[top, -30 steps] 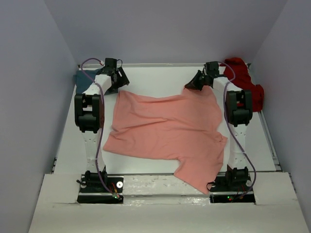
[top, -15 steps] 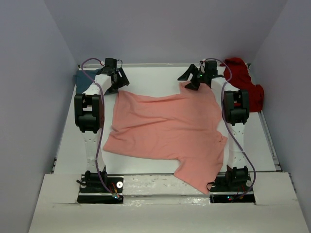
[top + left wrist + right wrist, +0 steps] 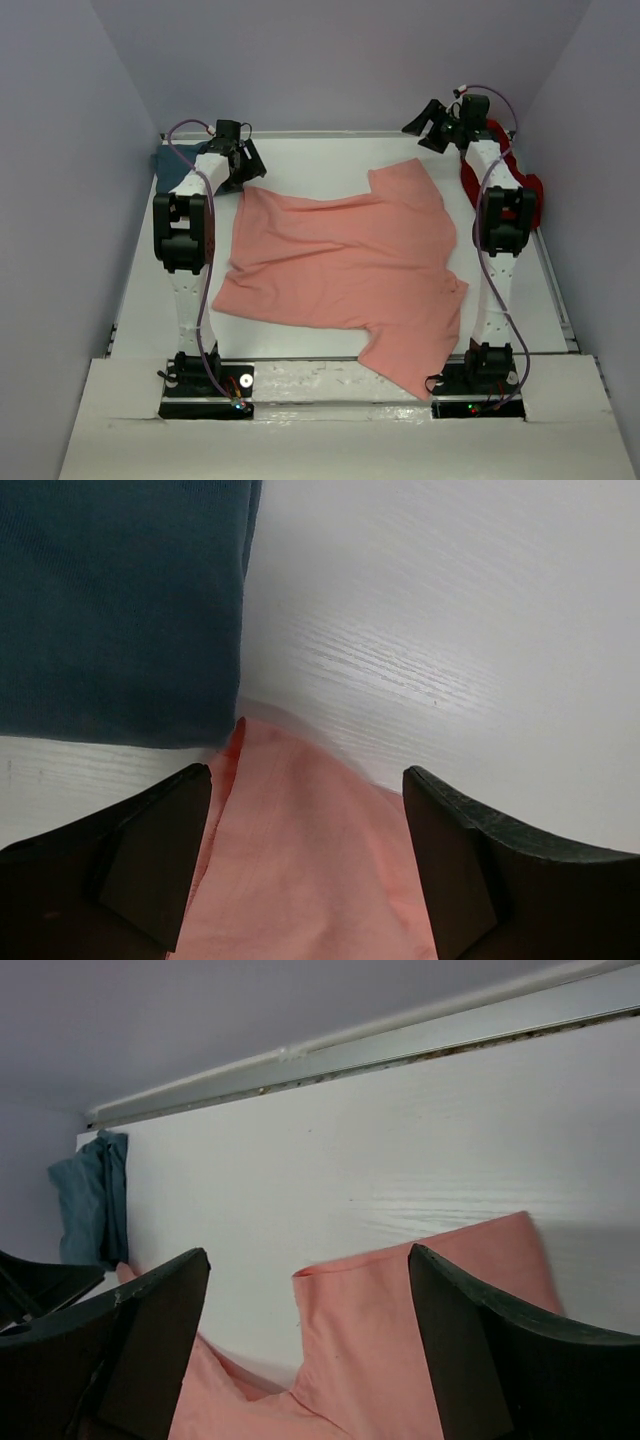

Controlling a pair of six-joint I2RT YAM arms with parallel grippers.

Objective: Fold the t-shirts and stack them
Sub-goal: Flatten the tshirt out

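Top external: left hand [image 3: 243, 172] and right hand [image 3: 425, 128] both spread, flanking far edge of salmon-pink shirt [image 3: 340, 260].

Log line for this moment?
salmon-pink cotton t-shirt: spread centre, unfolded; teal cotton t-shirt: far-left corner; dark red cotton t-shirt: bunched far right; left gripper: jaws open over pink edge; right gripper: jaws open, empty

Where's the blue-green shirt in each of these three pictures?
Top view: teal shirt at the far left corner, behind the left arm.
Left wrist: it fills the upper left.
Right wrist: small, at the left edge.
Shared landmark: the pink shirt, beside it in all three.
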